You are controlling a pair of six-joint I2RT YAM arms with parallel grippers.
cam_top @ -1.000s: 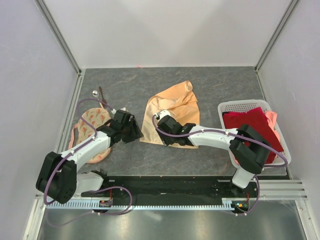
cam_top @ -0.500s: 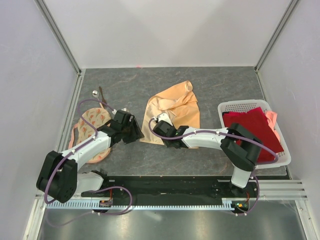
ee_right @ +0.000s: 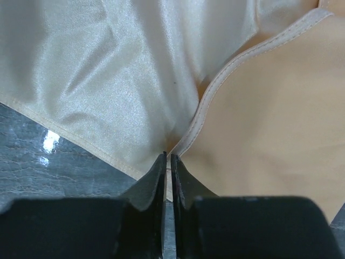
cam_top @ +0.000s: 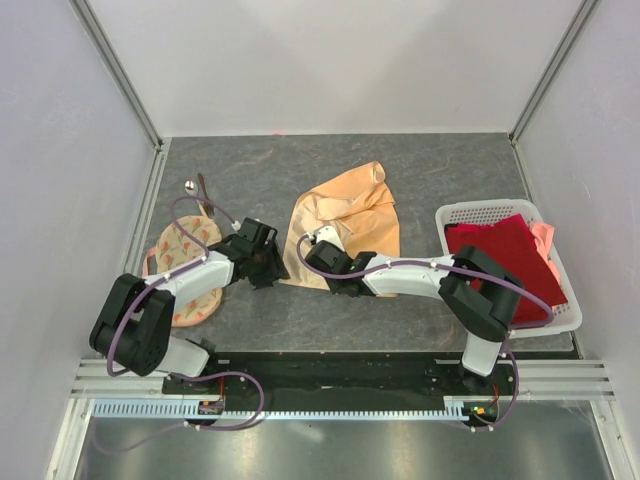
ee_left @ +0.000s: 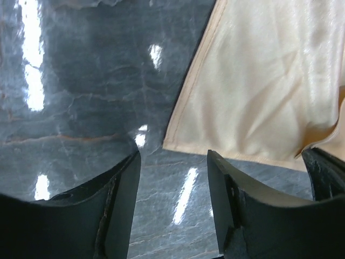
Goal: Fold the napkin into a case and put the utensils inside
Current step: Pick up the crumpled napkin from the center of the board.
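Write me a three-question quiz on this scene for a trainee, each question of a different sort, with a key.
1. True or false: the left gripper is shut on the napkin.
2. The spoon lies: A) on the napkin; B) on the table at the far left, beyond the round printed cloth; C) between the left gripper's fingers.
3. Which gripper pinches the napkin's hem?

Key
1. False: it is open, over bare table by the napkin's near corner.
2. B.
3. The right gripper.
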